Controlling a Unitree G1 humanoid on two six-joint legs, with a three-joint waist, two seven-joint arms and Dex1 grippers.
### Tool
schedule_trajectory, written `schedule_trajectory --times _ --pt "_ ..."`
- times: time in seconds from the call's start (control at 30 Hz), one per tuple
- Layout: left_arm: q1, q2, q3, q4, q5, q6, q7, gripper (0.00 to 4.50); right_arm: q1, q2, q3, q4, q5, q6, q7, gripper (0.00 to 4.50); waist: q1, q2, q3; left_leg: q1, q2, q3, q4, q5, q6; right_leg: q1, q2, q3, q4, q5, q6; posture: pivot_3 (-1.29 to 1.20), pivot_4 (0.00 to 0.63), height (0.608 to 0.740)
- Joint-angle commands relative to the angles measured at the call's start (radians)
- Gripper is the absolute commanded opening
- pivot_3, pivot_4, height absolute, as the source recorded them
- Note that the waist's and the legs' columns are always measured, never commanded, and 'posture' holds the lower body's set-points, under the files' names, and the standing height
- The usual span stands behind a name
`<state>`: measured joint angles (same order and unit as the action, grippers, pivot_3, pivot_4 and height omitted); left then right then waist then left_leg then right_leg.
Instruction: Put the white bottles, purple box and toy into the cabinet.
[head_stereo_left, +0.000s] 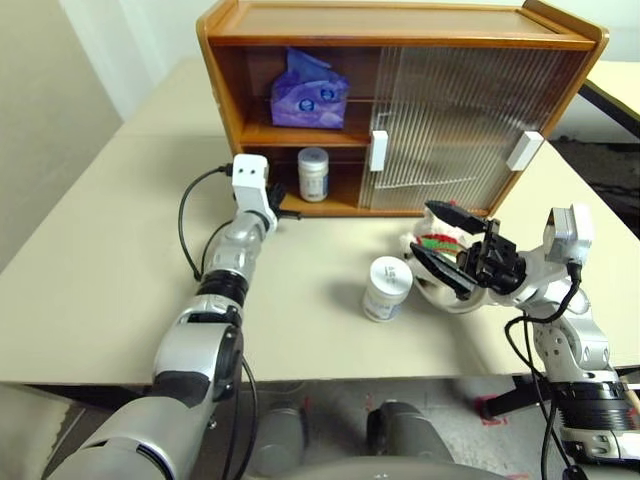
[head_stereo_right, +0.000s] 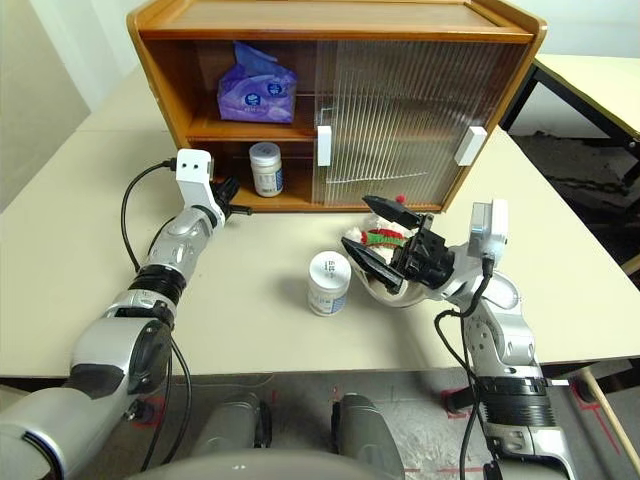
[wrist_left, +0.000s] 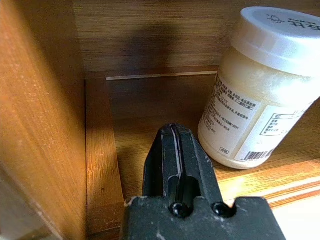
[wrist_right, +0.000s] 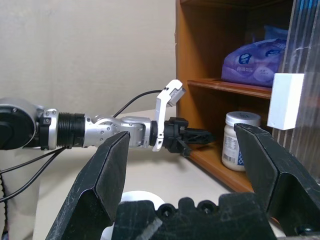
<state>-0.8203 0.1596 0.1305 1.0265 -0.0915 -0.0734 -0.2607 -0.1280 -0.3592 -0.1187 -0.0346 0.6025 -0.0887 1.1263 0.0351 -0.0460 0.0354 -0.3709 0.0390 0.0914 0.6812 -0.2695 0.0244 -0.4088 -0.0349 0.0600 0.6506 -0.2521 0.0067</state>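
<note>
1 bottle (head_stereo_left: 313, 173) on lower shelf of cabinet (head_stereo_left: 480, 35), box (head_stereo_left: 308, 92) above it. Left gripper (head_stereo_left: 290, 212) closed, empty, at shelf mouth. Right gripper (head_stereo_left: 452, 245) wide (holds nothing) over toy (head_stereo_left: 428, 243), centre-right. Next, probably: left arm reaches further into lower shelf.

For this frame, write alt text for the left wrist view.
The left gripper, fingers shut and empty, points into the cabinet's lower shelf beside a white bottle standing upright on the wood.
</note>
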Motion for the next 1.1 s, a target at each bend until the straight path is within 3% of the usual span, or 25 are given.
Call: schedule_trajectory --times 0.03,0.77,1.1 --pt "-0.055 -0.016 -0.02 0.057 0.023 -0.03 -0.006 0.02 0.011 -0.004 0.007 -0.011 -0.007 -0.003 -0.004 4.5 0.002 0.0 0.0 0.0 0.0 0.0 0.0 0.001 -0.001 0.0 0.0 0.0 0.0 0.0 0.001 0.04 0.0 0.74" --pt "-0.196 -0.088 -0.071 0.205 0.084 -0.043 -0.105 0.02 0.016 -0.006 0.02 -0.029 -0.012 -0.003 -0.017 4.5 0.04 -0.001 0.001 -0.002 -0.006 0.0 0.0 0.004 -0.001 0.001 -0.004 -0.003 -0.001 0.005 0.004 0.04 0.0 0.74" --pt "-0.167 -0.115 -0.085 0.195 0.091 -0.052 -0.107 0.02 0.024 -0.002 0.026 -0.032 -0.012 -0.004 -0.022 4.5 -0.028 -0.001 0.0 -0.004 -0.006 -0.002 0.0 0.004 0.0 0.0 -0.001 0.0 -0.006 0.005 0.005 0.04 0.0 0.74"
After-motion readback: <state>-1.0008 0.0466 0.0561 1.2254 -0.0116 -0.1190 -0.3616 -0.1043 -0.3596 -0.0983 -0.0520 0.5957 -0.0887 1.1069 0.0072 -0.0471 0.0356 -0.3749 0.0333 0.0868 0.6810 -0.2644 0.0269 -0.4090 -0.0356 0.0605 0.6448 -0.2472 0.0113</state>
